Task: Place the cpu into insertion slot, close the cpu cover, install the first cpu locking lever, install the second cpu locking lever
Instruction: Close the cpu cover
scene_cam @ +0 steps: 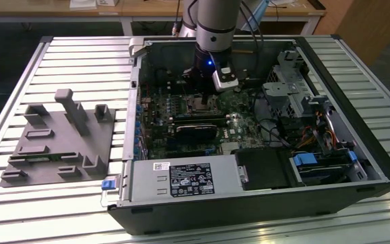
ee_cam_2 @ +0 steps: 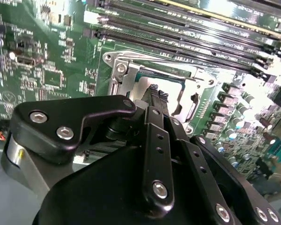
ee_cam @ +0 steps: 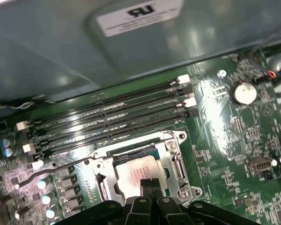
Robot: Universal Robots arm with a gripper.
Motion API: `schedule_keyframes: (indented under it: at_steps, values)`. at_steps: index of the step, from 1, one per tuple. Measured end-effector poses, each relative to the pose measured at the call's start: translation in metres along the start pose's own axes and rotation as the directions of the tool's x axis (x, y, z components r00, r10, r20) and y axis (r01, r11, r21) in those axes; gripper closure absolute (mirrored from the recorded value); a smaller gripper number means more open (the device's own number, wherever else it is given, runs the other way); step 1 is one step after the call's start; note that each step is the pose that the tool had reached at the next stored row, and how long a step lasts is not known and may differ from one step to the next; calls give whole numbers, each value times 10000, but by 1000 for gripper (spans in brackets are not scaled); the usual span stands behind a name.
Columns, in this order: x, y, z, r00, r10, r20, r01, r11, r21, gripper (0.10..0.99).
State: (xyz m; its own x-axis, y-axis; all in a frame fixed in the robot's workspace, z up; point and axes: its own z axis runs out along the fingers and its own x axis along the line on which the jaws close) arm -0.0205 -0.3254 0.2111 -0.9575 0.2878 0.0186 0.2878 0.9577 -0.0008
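The gripper (ee_cam: 150,186), fingers drawn together and gripping nothing, stands tip-down over the cpu (ee_cam: 133,173). The cpu lies seated in the insertion slot (ee_cam: 131,155) on the circuit board (ee_cam: 225,140), with the cpu cover (ee_cam: 176,157) apparently flat around it and a thin lever (ee_cam: 51,168) standing loose beside it. In my judgement, sound practice is to press squarely on metal frame or lever, never the chip's face. A white label (ee_cam: 139,14) on the grey panel beyond carries print, not recorded.
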Motion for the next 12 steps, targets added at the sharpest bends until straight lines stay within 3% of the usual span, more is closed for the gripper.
schedule_keyframes:
  at_steps: [5,9,12]
  values:
    - [0,0,0,9960,-895,-4,895,9960,5,980]
    - [0,0,7,9870,-1609,1,1609,9870,15,980]
    - [0,0,12,9794,-2020,73,2020,9794,19,980]
